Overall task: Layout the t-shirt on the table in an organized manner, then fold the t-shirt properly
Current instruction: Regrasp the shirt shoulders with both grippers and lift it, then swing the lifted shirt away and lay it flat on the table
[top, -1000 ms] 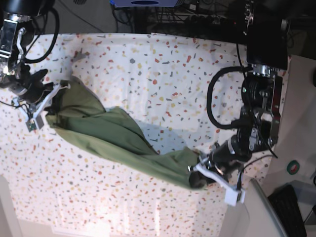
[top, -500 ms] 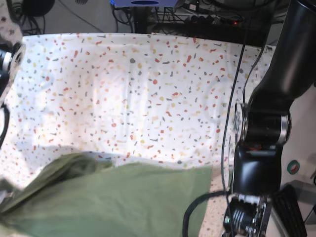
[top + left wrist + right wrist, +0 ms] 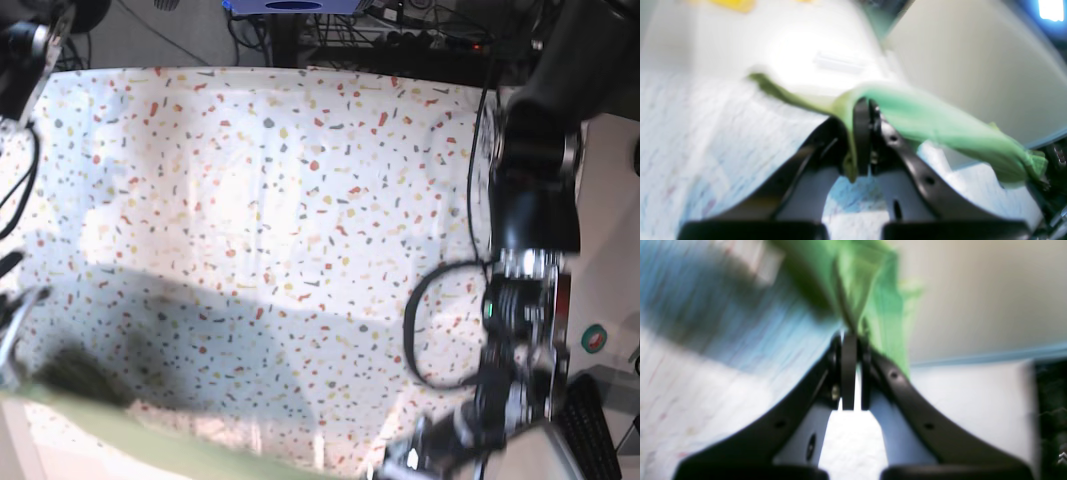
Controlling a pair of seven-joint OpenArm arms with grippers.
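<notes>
Olive-green soft cotton t-shirt (image 3: pixel 940 123) hangs clamped in both closed grippers, left (image 3: pixel 864 133) and right (image 3: pixel 850 350), above speckled white table (image 3: pixel 300 200).

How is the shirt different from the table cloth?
The t-shirt is plain green; the table is white with colourful specks. The t-shirt hangs bunched in the air, pinched by the left gripper and right gripper; the table's cloth lies flat. Both are cloth.
</notes>
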